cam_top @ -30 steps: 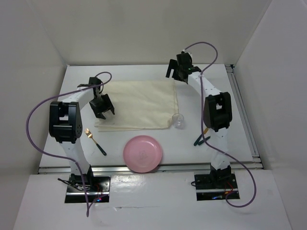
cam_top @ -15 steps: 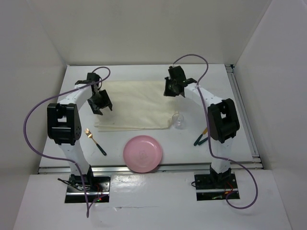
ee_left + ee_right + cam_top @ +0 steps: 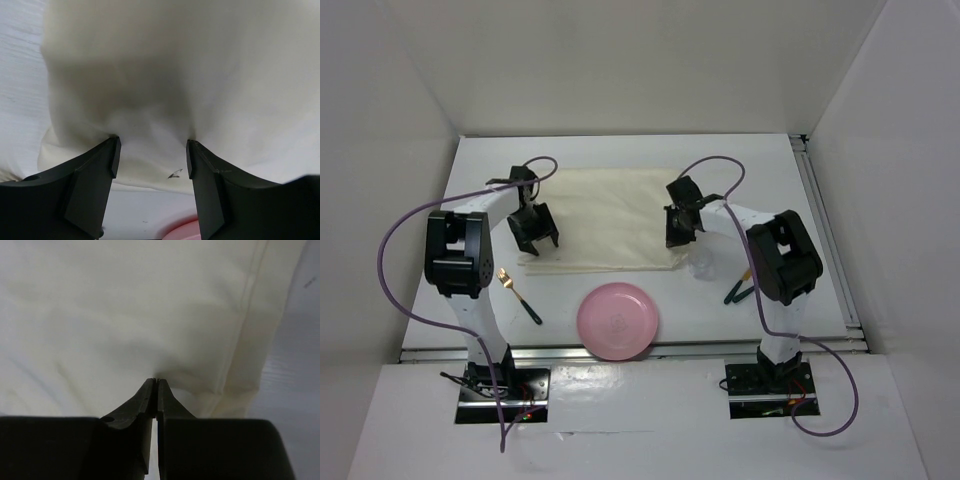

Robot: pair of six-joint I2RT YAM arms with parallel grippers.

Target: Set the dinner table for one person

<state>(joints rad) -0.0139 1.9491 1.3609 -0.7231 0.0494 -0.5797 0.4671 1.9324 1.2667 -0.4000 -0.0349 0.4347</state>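
Note:
The dinner table (image 3: pixel 800 250) is a white top with a cream cloth mat (image 3: pixel 610 215) spread across its middle. My left gripper (image 3: pixel 535 238) stands open at the mat's near left part. In the left wrist view its fingertips (image 3: pixel 114 150) press down on the cloth (image 3: pixel 175 75), which bulges between them. My right gripper (image 3: pixel 677 232) is down on the mat's right part. In the right wrist view the jaws (image 3: pixel 157 380) are shut, with the cloth (image 3: pixel 100 315) puckered up at their tips. A pink plate (image 3: pixel 618 320) lies near the front edge.
A gold fork with a dark handle (image 3: pixel 518 294) lies left of the plate. More dark-handled cutlery (image 3: pixel 738 290) lies by the right arm. A clear glass (image 3: pixel 699 262) shows faintly beside the mat's near right corner. Silver rails run along the front and right edges.
The right arm swung from the far back down onto the mat's right part and its jaws closed. The left gripper shifted a little towards the front along the mat's left side.

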